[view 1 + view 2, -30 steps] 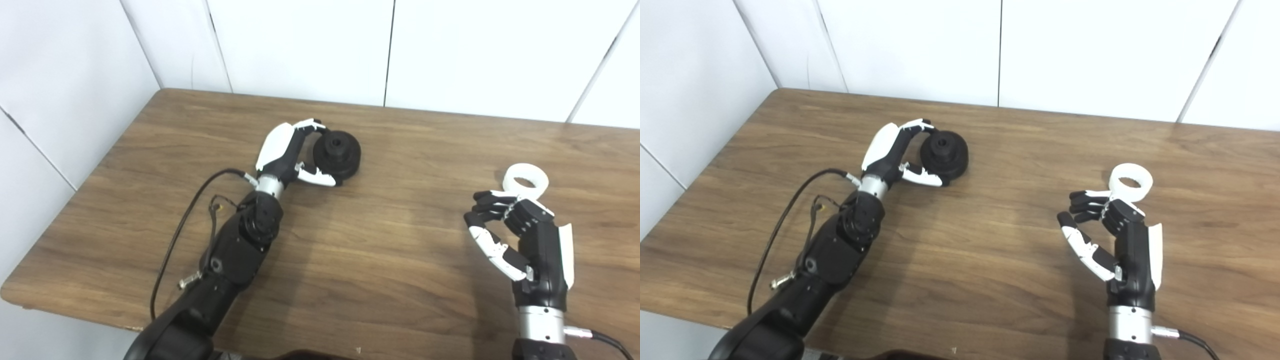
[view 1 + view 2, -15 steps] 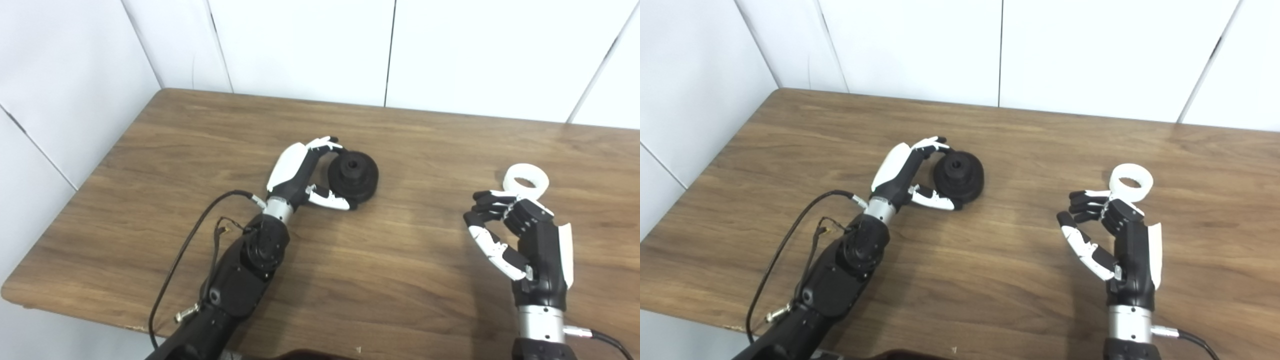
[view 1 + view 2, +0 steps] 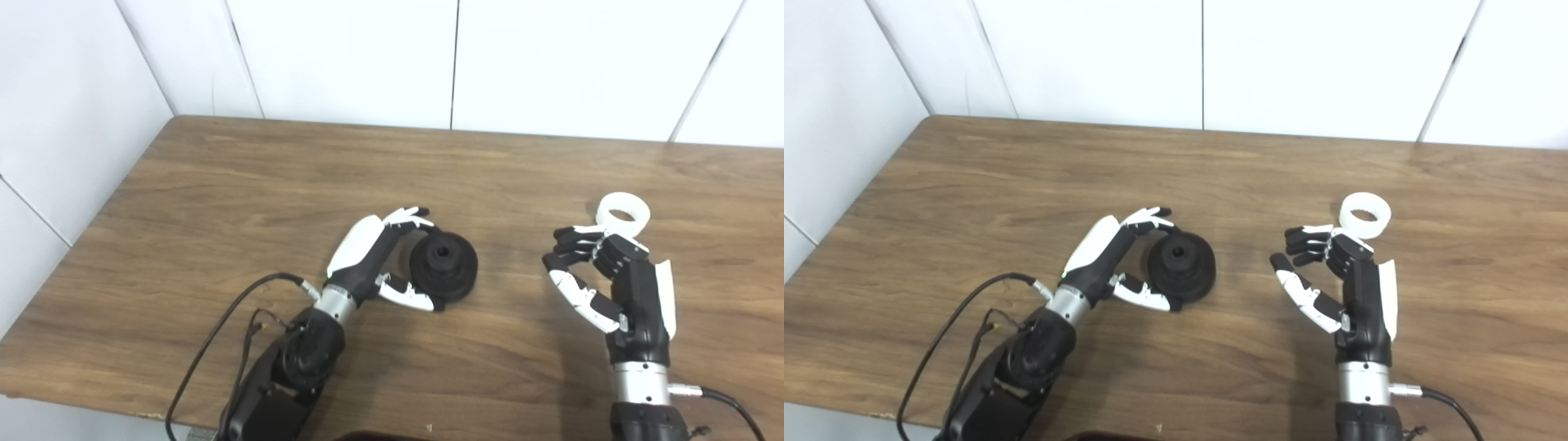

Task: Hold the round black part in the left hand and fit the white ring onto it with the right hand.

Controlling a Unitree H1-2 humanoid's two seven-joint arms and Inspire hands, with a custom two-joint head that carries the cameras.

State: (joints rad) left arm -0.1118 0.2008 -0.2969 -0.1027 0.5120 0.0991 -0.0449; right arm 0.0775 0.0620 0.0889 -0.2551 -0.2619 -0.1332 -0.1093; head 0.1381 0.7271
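Note:
The round black part [image 3: 444, 269] rests on the wooden table [image 3: 245, 184] near the middle. My left hand [image 3: 376, 260] is shut on it, fingers over its far rim and thumb against its near rim. The white ring [image 3: 623, 213] lies flat on the table at the right. My right hand [image 3: 612, 278] stands just in front of the ring, fingers curled and thumb apart, holding nothing and not touching the ring. The ring also shows in the right eye view [image 3: 1365, 214].
A black cable [image 3: 226, 324] loops on the table beside my left forearm. White wall panels stand behind the table's far edge. The table's front edge is close to my left arm.
My left hand has pulled the black part toward me and to the right, closer to the right hand. The right hand and ring have stayed put. The camera has shifted a little.

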